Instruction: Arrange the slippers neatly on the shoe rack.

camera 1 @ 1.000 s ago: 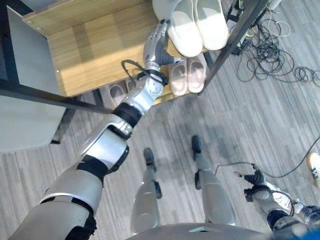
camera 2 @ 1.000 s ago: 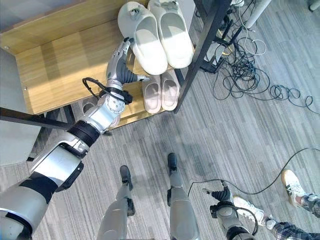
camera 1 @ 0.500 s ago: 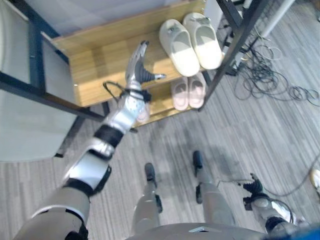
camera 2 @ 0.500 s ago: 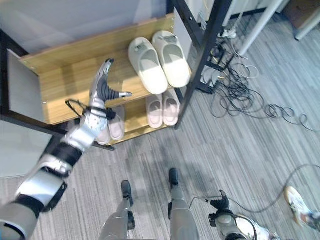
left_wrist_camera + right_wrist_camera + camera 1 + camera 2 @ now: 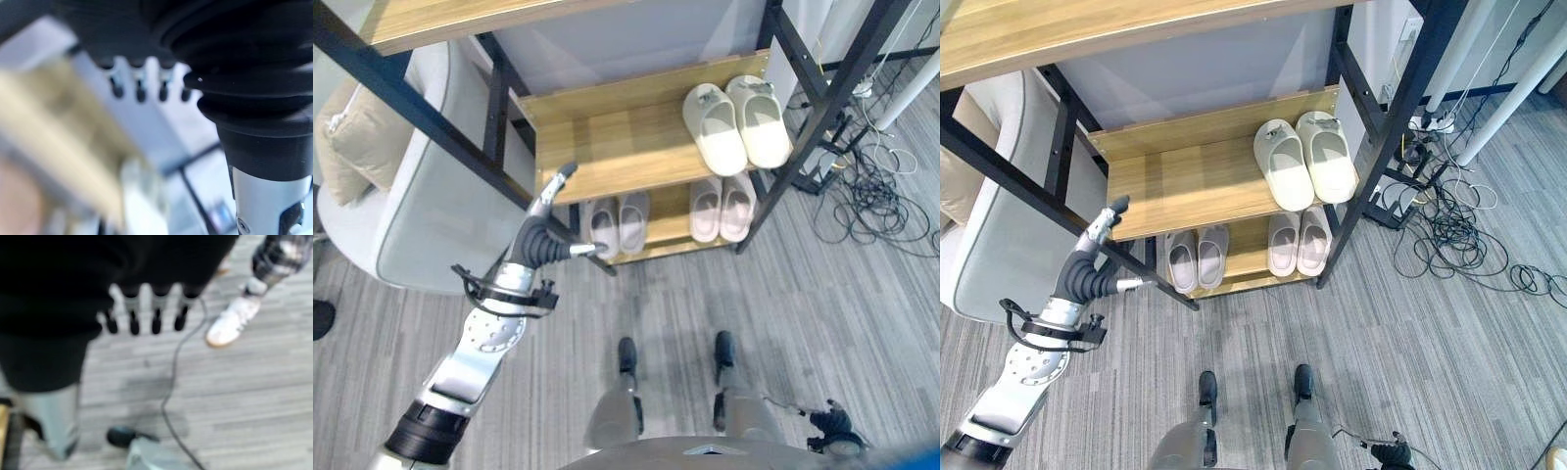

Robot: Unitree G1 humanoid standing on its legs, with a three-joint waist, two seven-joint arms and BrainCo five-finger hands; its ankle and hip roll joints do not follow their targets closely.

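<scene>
The shoe rack (image 5: 1185,186) has matt wood-grain shelves on a black metal frame, and the cream slippers (image 5: 1304,162) look smooth, matt, and rubbery.

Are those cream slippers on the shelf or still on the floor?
On the shelf: the cream slippers sit side by side, soles down, on the middle wooden shelf.

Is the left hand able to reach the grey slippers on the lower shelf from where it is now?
Probably yes. The left hand is open and holds nothing, beside the grey slippers, and the rack's front is open there. It would need to go lower, under the middle shelf.
</scene>
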